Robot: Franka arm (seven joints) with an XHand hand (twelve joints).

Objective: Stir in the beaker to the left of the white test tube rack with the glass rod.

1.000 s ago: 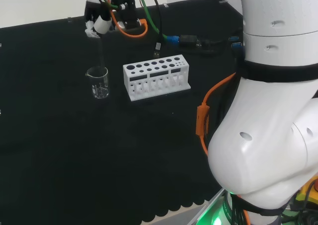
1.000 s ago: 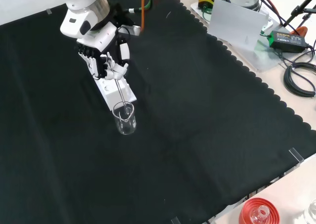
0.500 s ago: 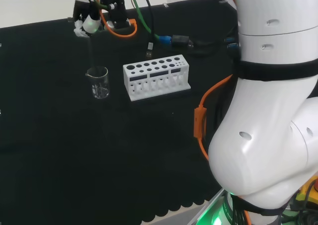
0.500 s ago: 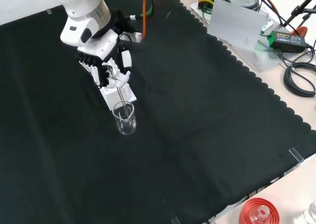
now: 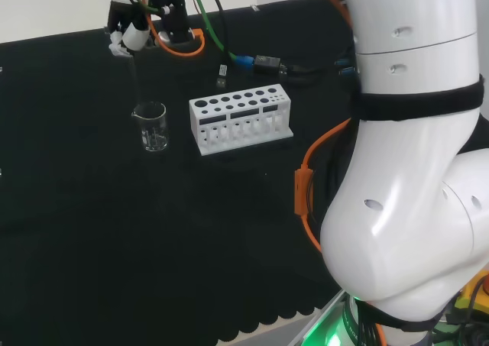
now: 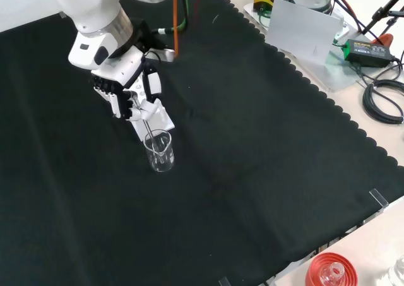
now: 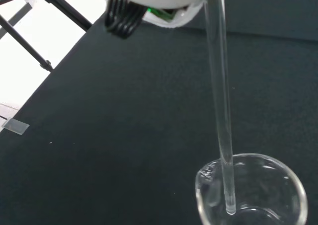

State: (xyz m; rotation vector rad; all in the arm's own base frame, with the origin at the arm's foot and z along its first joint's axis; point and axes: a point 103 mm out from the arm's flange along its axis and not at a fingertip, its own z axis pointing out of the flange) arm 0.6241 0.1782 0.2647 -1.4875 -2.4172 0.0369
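Observation:
A small clear glass beaker (image 5: 153, 127) stands on the black cloth, left of the white test tube rack (image 5: 241, 120) in the head view. The hand (image 5: 128, 37) hangs above it, fingers curled round a thin glass rod (image 5: 135, 82) that slants down to the beaker. In the front view the hand (image 6: 129, 95) sits just above the beaker (image 6: 160, 151), with the rod (image 6: 149, 125) reaching into its mouth. In the wrist view the rod (image 7: 221, 111) ends inside the beaker's (image 7: 258, 190) rim, its tip above the bottom.
Orange and green cables hang from the wrist near the rack. In the front view a red ribbed stand (image 6: 331, 271) with glassware sits at the lower right off the cloth. Boxes and cables (image 6: 372, 49) lie beyond the cloth's scalloped edge.
The hand has moved left and farther off in the head view, slightly down in the front view. The rod leans more and its tip stays in the beaker.

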